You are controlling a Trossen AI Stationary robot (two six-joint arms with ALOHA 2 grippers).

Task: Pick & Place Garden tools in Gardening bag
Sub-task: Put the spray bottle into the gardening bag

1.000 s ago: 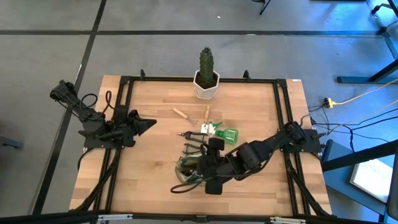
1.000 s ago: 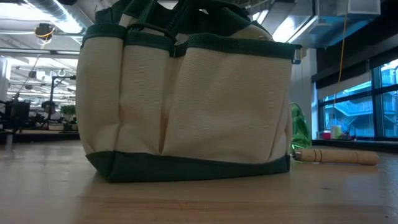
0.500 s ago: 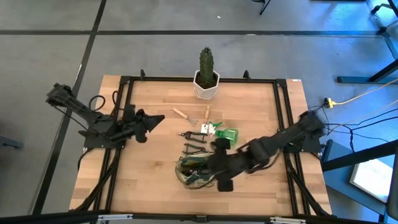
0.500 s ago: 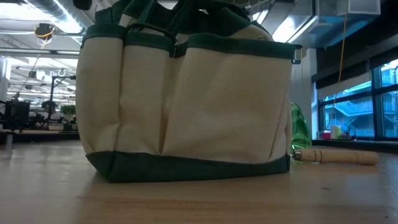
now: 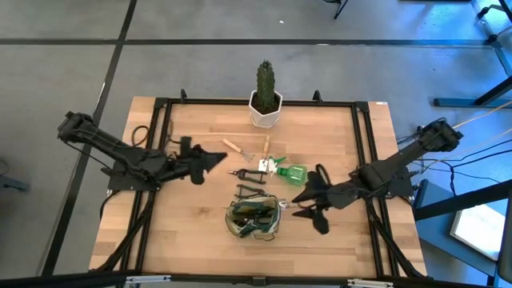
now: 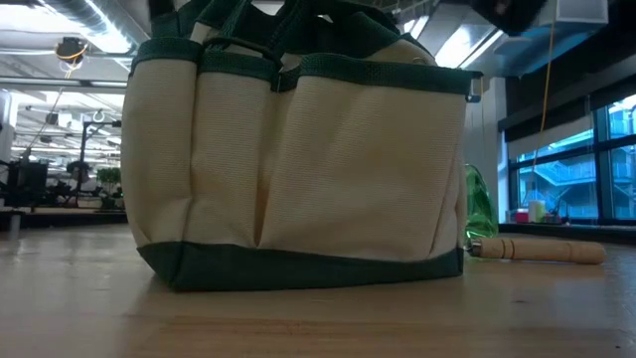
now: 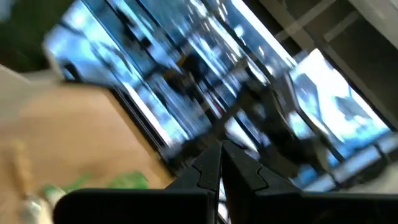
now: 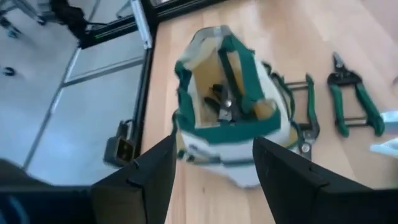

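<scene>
Gardening bag stands at near-centre of the worktop, a dark tool seen inside via the right wrist view. Right pincer is held just right of the bag, fingers spread, nothing gripped. Left pincer is extended toward centre, fingers pressed together, empty. Left out: green sprayer, green-handled shears, another pair touching the bag's far side, wooden-handled fork. Risks: the soft bag could be nudged or tipped while the touching shears are picked; both arms converging on the same cluster could clash.
</scene>
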